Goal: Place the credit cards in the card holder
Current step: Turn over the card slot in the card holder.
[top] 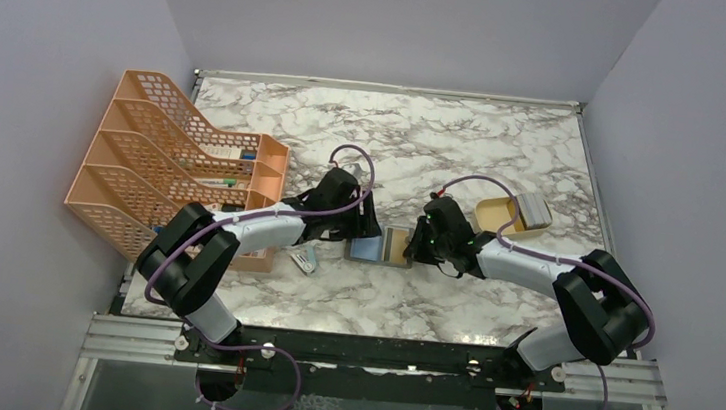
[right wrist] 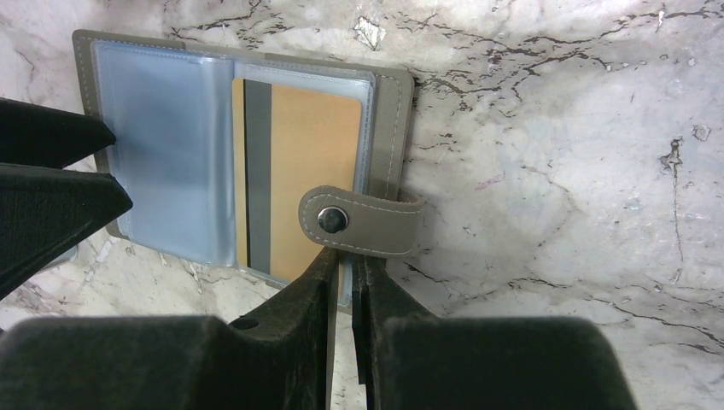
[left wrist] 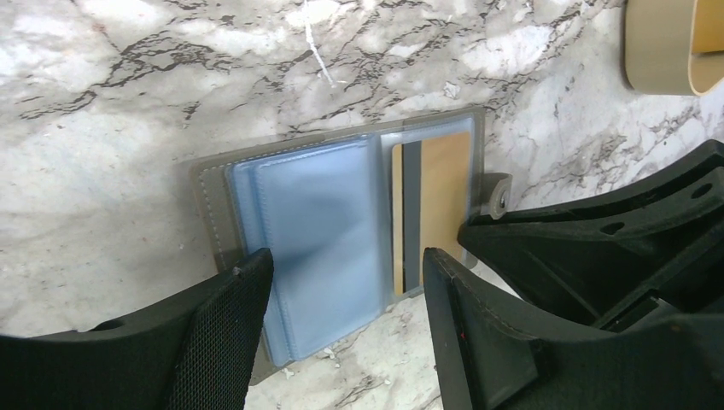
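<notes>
The card holder lies open and flat on the marble between my two grippers, grey outside and light blue inside. One tan-gold credit card with a dark stripe sits in its right-hand clear pocket. The snap tab is folded over that side. My left gripper is open, its fingers straddling the near edge of the blue pockets. My right gripper is shut to a thin slit. Its tips rest at the holder's near edge just below the tab, with nothing clearly held.
An orange mesh file rack stands at the left. A shallow tan tray with a grey object sits behind the right arm. A small packet lies beside the left arm. Walls close in the table on three sides.
</notes>
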`<state>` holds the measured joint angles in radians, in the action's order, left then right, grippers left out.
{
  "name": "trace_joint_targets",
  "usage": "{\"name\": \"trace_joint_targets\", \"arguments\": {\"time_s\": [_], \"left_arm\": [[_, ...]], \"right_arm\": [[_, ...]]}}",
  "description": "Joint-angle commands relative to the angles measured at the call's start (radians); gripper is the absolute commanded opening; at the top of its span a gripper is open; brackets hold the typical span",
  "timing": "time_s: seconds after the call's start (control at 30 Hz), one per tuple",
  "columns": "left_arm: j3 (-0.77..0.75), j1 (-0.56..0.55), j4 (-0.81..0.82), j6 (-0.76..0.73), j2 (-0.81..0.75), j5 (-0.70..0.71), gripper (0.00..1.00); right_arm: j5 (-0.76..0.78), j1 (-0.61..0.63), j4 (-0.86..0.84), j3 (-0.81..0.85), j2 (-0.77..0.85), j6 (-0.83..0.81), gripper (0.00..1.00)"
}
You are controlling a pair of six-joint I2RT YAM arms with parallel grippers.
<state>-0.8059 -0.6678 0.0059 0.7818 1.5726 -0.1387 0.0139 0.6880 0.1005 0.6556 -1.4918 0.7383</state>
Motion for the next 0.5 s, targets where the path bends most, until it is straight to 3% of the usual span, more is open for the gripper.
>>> {"name": "trace_joint_targets", "arguments": {"time_s": [0.0,0.47], "left_arm": [[0.008,0.003,-0.031,-0.026,-0.045,0.056,0.67],[0.031,0.003,0.061,0.0,0.005,-0.027,0.68]], "right_arm": [[-0.006,0.006,-0.012,-0.011,-0.021,-0.004,0.12],[-0.009,0.006,-0.012,-0.015,-0.013,-0.002,0.12]]}}
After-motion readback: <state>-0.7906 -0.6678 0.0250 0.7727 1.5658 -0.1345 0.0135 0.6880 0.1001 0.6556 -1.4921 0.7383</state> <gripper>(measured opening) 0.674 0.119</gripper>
